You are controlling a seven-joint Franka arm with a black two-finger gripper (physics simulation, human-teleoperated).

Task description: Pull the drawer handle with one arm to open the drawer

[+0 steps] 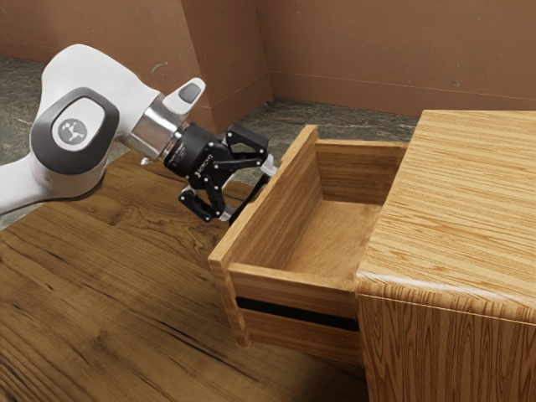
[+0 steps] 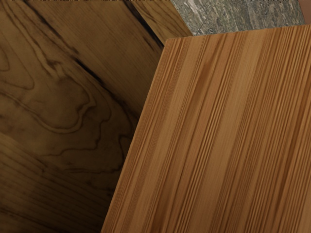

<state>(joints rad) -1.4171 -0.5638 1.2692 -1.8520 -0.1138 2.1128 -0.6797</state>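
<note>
Single arm comes in from the exterior view's left, black gripper pressed up at the outer face of the drawer front panel, about mid-width and near its top edge. Jaws: cannot tell whether they are open or clamped on anything, since the contact spot sits behind the panel edge. The handle is on that outer face, turned away from the camera, and cannot be made out. The drawer is open, pulled well out of the cabinet toward the left, with its inside floor and far side wall showing and nothing in it. The drawer's near corner sits low in the middle of the exterior view, with a black strip along the outer face of the near side wall, running to the cabinet body. The light-oak cabinet is on the right, with its flat top overhanging the drawer's right end. The cabinet stands on the dark wood counter, which runs left and near. Grey stone floor lies beyond the counter, with brown walls at the far side. In the wrist view the light striped drawer front is right under the hand, the dark-grained counter beside it, and a strip of grey floor past the panel's edge.
</note>
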